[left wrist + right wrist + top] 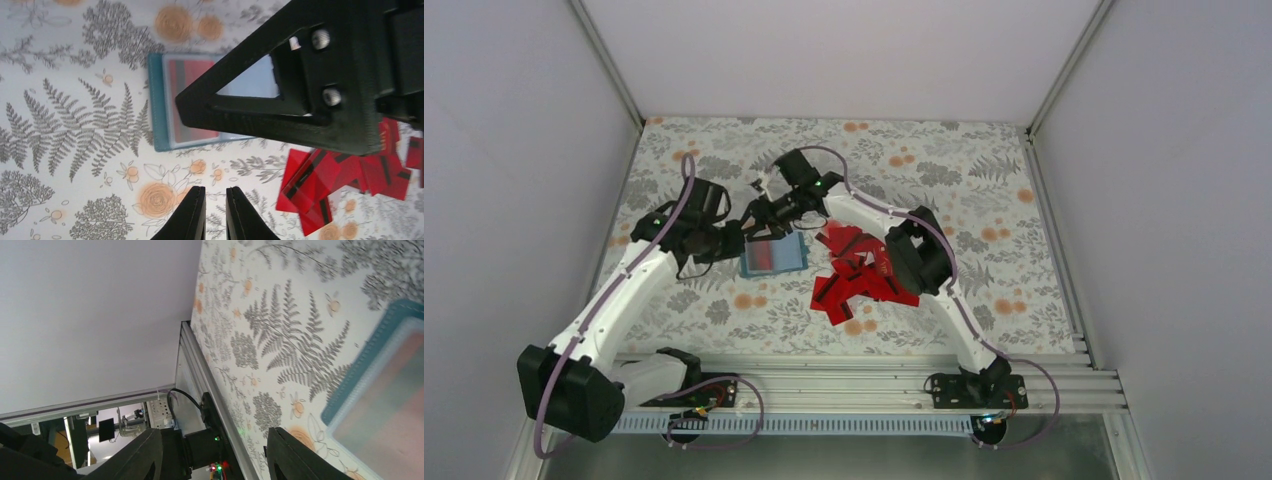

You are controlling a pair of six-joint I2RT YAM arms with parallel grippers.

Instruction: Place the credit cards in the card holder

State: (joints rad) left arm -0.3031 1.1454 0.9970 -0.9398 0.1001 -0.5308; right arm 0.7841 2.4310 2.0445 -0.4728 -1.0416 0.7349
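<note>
The holder (157, 105) lies open and flat on the bench (60, 165), just ahead of the left gripper (215, 195). It has a teal rim around a cloudy clear pocket. Through that pocket shows 1 red card (192, 75) with a greyish stripe, lying square inside the rim. Whether more lie beneath it cannot be told.

The left gripper hangs over bare bench, short of the holder's near edge. Its jaws are drawn almost together, leaving only a thin slit with nothing in it.

The right gripper (214, 440) comes in from the far side and hangs above the holder. In the left wrist view its black body hides much of the pocket's right part. Its jaws stand apart and hold nothing. Seen from its own wrist, 1 corner of the holder lies ahead and to the side, with flowered bench between the fingers and the holder.

The loose cards (320, 180) lie in a heap on the bench, to the right of the left gripper and behind the right gripper, beside that arm's forearm. They overlap at odd angles with their black stripes showing, and sit apart from the holder.
</note>
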